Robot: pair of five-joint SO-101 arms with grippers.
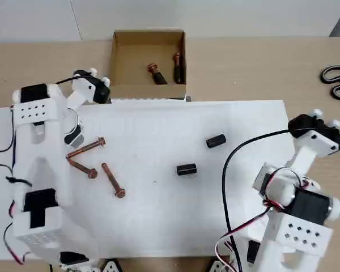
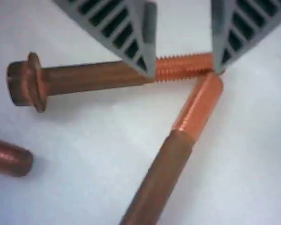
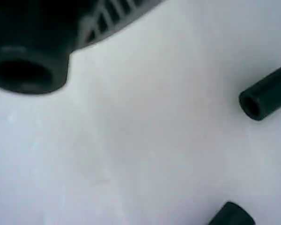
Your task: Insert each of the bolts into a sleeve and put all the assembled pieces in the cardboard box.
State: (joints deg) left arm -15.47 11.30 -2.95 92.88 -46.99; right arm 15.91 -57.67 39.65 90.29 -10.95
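Two assembled pieces (image 1: 164, 72) in brown cardboard box (image 1: 120, 62), far. Three copper bolts (image 1: 86, 147) loose at left of desk (image 1: 243, 62), two black cylindrical sleeves (image 1: 186, 169) mid. Left gripper (image 2: 182, 70) released, straddling one bolt; right gripper (image 3: 79, 33) grasping third sleeve (image 3: 25, 70).

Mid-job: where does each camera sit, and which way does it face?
High view: fixed above, facing down on the sheet and cardboard box; left arm and right arm show.
Left wrist: on left arm, looking down past left tool onto bolts.
Right wrist: on right arm, looking down past right tool onto sleeves.
Shared: high and left wrist both show the bolts.
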